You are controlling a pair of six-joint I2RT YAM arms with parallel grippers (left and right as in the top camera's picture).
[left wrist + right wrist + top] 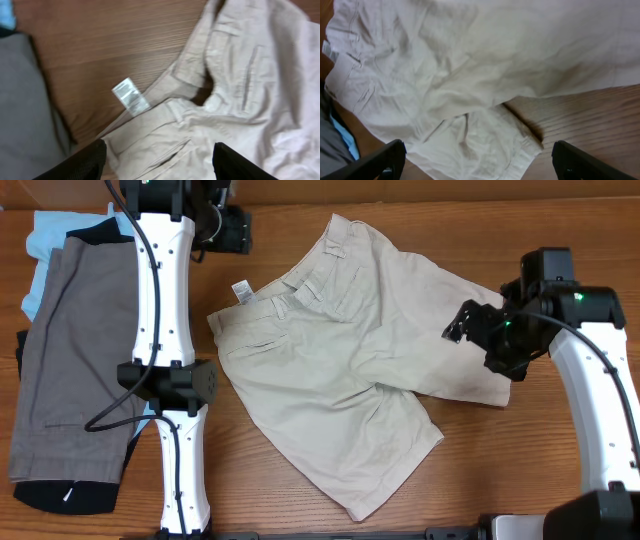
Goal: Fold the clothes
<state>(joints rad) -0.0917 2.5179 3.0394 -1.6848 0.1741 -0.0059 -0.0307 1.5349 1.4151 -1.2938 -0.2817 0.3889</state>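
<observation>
The shorts [340,370] lay diagonally, waistband [272,298] toward the left gripper [159,147], leg hems [400,475] toward the right gripper [479,147]. Both grippers stood wide and empty.

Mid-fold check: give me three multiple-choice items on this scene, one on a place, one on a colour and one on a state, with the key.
1. Where is the white tag?
A) at the waistband of the beige shorts
B) at a leg hem
C) on the bare table

2. What colour is the garment peeking out beyond the grey-brown shorts?
A) red
B) light blue
C) green

3. What state is the left end effector in?
A) shut on the tag
B) shut on the waistband
C) open, holding nothing

Key:
1 A: the tag sticks out from the waistband edge.
2 B: the garment shows light blue at the far end of the pile.
3 C: its fingers stand wide apart above the shorts.
</observation>
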